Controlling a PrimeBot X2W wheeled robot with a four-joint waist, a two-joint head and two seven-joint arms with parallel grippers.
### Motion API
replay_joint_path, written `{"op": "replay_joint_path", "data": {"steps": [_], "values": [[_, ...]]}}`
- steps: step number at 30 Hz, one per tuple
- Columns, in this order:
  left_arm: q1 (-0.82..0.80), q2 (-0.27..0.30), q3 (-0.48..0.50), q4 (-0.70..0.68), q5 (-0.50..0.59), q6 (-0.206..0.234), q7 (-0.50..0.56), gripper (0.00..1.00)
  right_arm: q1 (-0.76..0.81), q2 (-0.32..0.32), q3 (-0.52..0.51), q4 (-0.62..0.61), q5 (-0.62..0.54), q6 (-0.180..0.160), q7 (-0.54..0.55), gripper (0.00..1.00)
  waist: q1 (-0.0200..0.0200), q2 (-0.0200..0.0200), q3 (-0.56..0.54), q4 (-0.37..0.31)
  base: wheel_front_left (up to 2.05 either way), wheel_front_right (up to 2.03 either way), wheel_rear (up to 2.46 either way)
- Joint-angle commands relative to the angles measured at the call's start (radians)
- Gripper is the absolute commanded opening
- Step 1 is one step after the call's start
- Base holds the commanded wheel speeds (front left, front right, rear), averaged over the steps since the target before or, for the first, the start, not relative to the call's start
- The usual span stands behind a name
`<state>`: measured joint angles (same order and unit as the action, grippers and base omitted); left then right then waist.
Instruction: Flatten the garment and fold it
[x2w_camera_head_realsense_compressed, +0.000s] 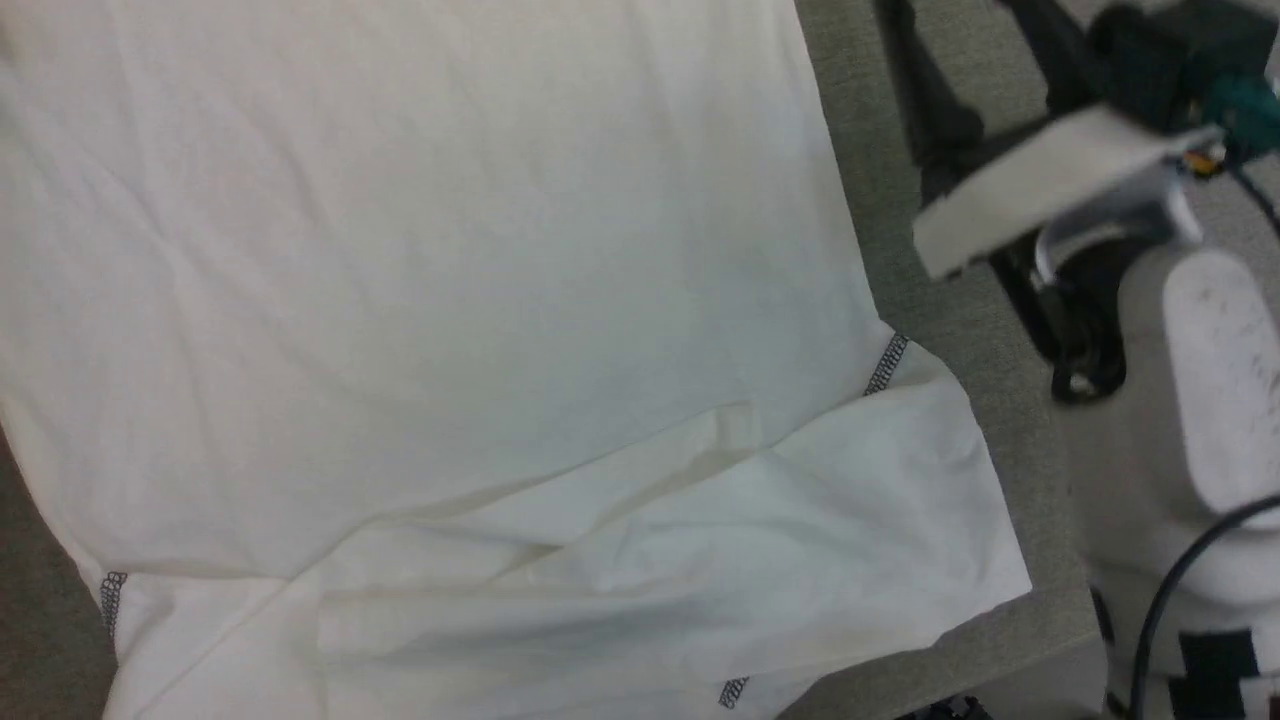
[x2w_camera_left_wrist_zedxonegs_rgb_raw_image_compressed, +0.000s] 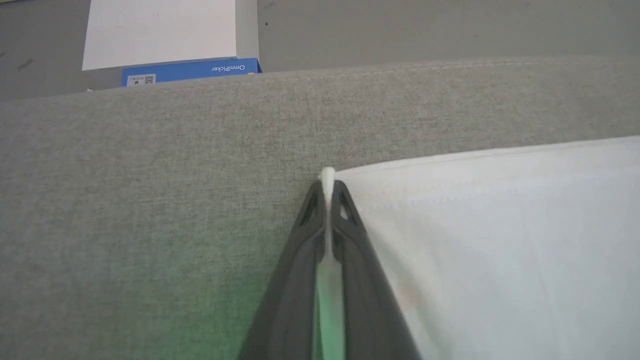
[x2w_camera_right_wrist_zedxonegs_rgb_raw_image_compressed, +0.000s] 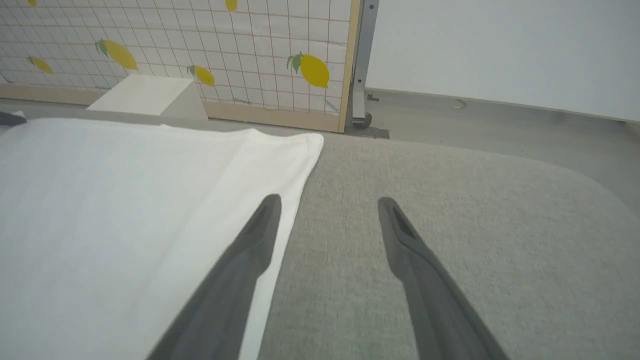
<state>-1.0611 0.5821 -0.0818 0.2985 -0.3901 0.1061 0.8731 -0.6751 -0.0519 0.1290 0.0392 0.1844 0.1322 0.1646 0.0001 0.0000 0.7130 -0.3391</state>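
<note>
The white garment (x2w_camera_head_realsense_compressed: 420, 300) lies spread over the grey fabric surface (x2w_camera_head_realsense_compressed: 960, 330) in the head view, with sleeves folded across its lower part and grey zigzag stitching (x2w_camera_head_realsense_compressed: 886, 364) at the seams. In the left wrist view my left gripper (x2w_camera_left_wrist_zedxonegs_rgb_raw_image_compressed: 327, 187) is shut on a corner of the garment (x2w_camera_left_wrist_zedxonegs_rgb_raw_image_compressed: 500, 240), a bit of white cloth poking out between the tips. In the right wrist view my right gripper (x2w_camera_right_wrist_zedxonegs_rgb_raw_image_compressed: 327, 207) hangs open well above the surface, its left finger (x2w_camera_right_wrist_zedxonegs_rgb_raw_image_compressed: 260, 230) over the garment's edge (x2w_camera_right_wrist_zedxonegs_rgb_raw_image_compressed: 150, 200), its right finger over bare grey fabric.
A white box with a blue side (x2w_camera_left_wrist_zedxonegs_rgb_raw_image_compressed: 190, 70) sits on the floor beyond the surface's edge. A lemon-patterned screen (x2w_camera_right_wrist_zedxonegs_rgb_raw_image_compressed: 200, 50) and a pale block (x2w_camera_right_wrist_zedxonegs_rgb_raw_image_compressed: 145, 95) stand behind. My pale arm (x2w_camera_head_realsense_compressed: 1220, 380) and dark equipment (x2w_camera_head_realsense_compressed: 1150, 60) lie to the right.
</note>
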Motion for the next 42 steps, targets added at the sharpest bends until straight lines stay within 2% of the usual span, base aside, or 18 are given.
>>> {"op": "replay_joint_path", "data": {"steps": [1, 7, 13, 17, 24, 25, 26, 27, 28, 29, 34, 39, 42], "values": [[0.028, -0.004, -0.012, 0.013, 0.003, -0.003, 0.018, 0.00, -0.089, 0.002, -0.013, 0.037, 0.014, -0.002, 0.049, 1.00, -0.0001, 0.0000, 0.009, 0.014, 0.00, 0.00, 0.00], [-0.002, -0.039, -0.042, -0.003, -0.011, -0.023, 0.012, 0.00, -0.390, 0.002, -0.068, 0.283, 0.064, -0.002, 0.275, 1.00, -0.0001, 0.0000, 0.034, 0.074, 0.00, 0.00, 0.00], [-0.058, -0.081, -0.079, -0.012, -0.019, -0.059, -0.029, 0.00, -0.588, 0.002, -0.125, 0.485, -0.019, -0.002, 0.428, 1.00, -0.0001, 0.0000, 0.072, 0.146, 0.00, 0.00, 0.00], [-0.093, -0.111, -0.105, -0.012, -0.025, -0.089, -0.067, 0.00, -0.665, 0.002, -0.180, 0.575, -0.087, -0.002, 0.514, 1.00, -0.0001, 0.0000, 0.091, 0.197, 0.00, 0.00, 0.00], [-0.147, -0.167, -0.153, -0.017, -0.031, -0.138, -0.134, 0.00, -0.746, 0.002, -0.266, 0.648, -0.204, -0.002, 0.603, 1.00, -0.0001, 0.0000, 0.120, 0.268, 0.00, 0.00, 0.00], [-0.151, -0.174, -0.158, -0.018, -0.033, -0.142, -0.141, 0.00, -0.751, 0.002, -0.276, 0.654, -0.221, -0.002, 0.617, 0.79, -0.0001, 0.0000, 0.122, 0.274, 0.00, 0.00, 0.00], [-0.154, -0.179, -0.164, -0.017, -0.033, -0.148, -0.147, 0.00, -0.754, 0.002, -0.285, 0.661, -0.240, -0.002, 0.638, 0.44, -0.0001, 0.0000, 0.123, 0.279, 0.00, 0.00, 0.00], [-0.156, -0.182, -0.169, -0.015, -0.033, -0.150, -0.151, 0.00, -0.755, 0.002, -0.290, 0.665, -0.254, -0.002, 0.657, 0.33, -0.0001, 0.0000, 0.124, 0.282, 0.00, 0.00, 0.00], [-0.158, -0.184, -0.172, -0.013, -0.033, -0.152, -0.154, 0.00, -0.756, 0.002, -0.293, 0.666, -0.273, -0.002, 0.677, 0.04, -0.0001, 0.0000, 0.125, 0.284, 0.00, 0.00, 0.00], [-0.160, -0.186, -0.174, -0.011, -0.033, -0.154, -0.157, 0.00, -0.756, 0.002, -0.294, 0.665, -0.287, -0.002, 0.692, 0.00, -0.0001, 0.0000, 0.125, 0.285, 0.00, 0.00, 0.00], [-0.164, -0.184, -0.176, 0.004, -0.028, -0.156, -0.197, 0.00, -0.749, 0.002, -0.295, 0.624, -0.326, -0.002, 0.686, 0.00, -0.0001, 0.0000, 0.119, 0.280, 0.00, 0.00, 0.00], [-0.175, -0.163, -0.164, 0.022, 0.015, -0.142, -0.329, 0.00, -0.740, 0.002, -0.276, 0.584, -0.309, -0.002, 0.563, 0.00, -0.0001, 0.0000, 0.102, 0.263, 0.00, 0.00, 0.00], [-0.176, -0.149, -0.158, 0.037, 0.050, -0.133, -0.448, 0.00, -0.727, 0.002, -0.242, 0.568, -0.306, -0.002, 0.441, 0.00, -0.0001, 0.0000, 0.079, 0.249, 0.00, 0.00, 0.00]]}}
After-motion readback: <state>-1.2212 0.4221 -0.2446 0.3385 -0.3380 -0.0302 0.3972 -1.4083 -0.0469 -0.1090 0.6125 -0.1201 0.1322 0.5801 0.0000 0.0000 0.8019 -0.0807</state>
